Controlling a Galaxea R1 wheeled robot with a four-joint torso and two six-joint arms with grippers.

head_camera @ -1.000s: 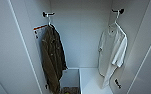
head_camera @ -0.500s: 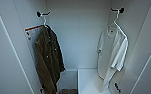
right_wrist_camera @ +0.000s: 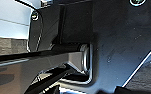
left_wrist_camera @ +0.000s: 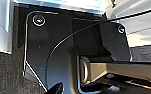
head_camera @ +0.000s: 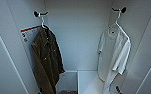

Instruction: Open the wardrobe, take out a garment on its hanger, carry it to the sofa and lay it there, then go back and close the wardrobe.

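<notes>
A: Where's the shirt?
B: White shirt (head_camera: 113, 52) on its hanger (head_camera: 119, 24), right hook (head_camera: 120, 10), inside the open wardrobe (head_camera: 78, 37). Olive jacket (head_camera: 46, 58) hangs on the left hook.
A: Grippers?
B: Right open. Left, can't tell, fingers not discernible.

Dark olive-brown jacket (head_camera: 47, 62) hangs from a black hook (head_camera: 37, 13). Orange-striped label (head_camera: 28, 33) behind it. Dim, cool light.

One label (head_camera: 28, 33) w/ an orange strip along its top, stuck on the wardrobe (head_camera: 78, 37) wall just behind the jacket (head_camera: 47, 60). Some small dark marks on its white part, too blurred to read. No other text, brand or number legible anywhere.
</notes>
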